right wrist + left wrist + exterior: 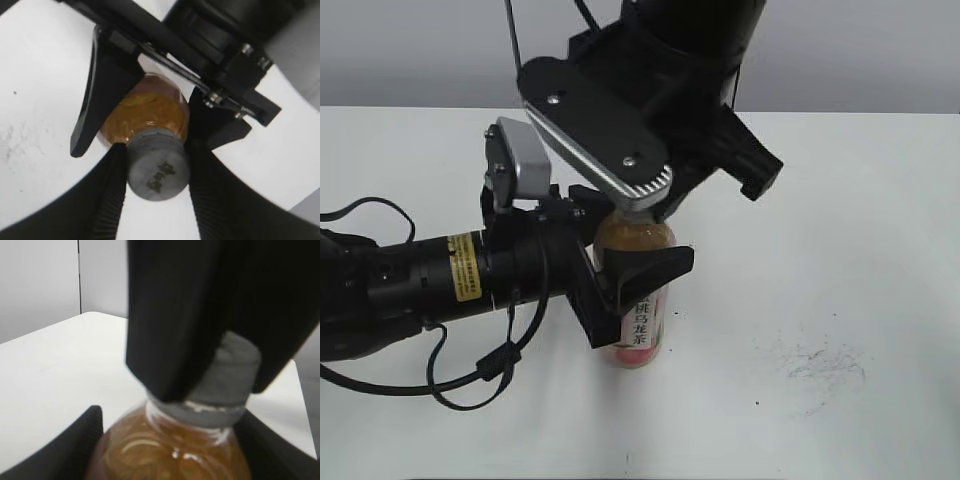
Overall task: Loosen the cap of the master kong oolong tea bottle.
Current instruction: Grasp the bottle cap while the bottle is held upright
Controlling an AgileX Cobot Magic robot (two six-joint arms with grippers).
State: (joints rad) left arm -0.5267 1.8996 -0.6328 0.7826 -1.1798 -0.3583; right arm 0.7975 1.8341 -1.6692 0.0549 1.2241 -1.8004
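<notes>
The master kong oolong tea bottle (638, 330) stands upright on the white table, amber tea showing above its pink-and-white label. My left gripper (632, 272) is shut on the bottle's upper body from the left; in the left wrist view (170, 450) its fingers flank the amber shoulder (170, 455). My right gripper (156, 172) comes down from above and is shut on the cap (157, 165), a grey round cap with a dark mark on top. The cap also shows in the left wrist view (225, 390), pinched between the right fingers. In the exterior view the cap is hidden by the right arm.
The white table (840, 260) stretches all round the bottle. Faint dark scuff marks (820, 362) lie on it to the right. The left arm's cables (470, 385) loop over the table at the front left. A grey wall stands behind.
</notes>
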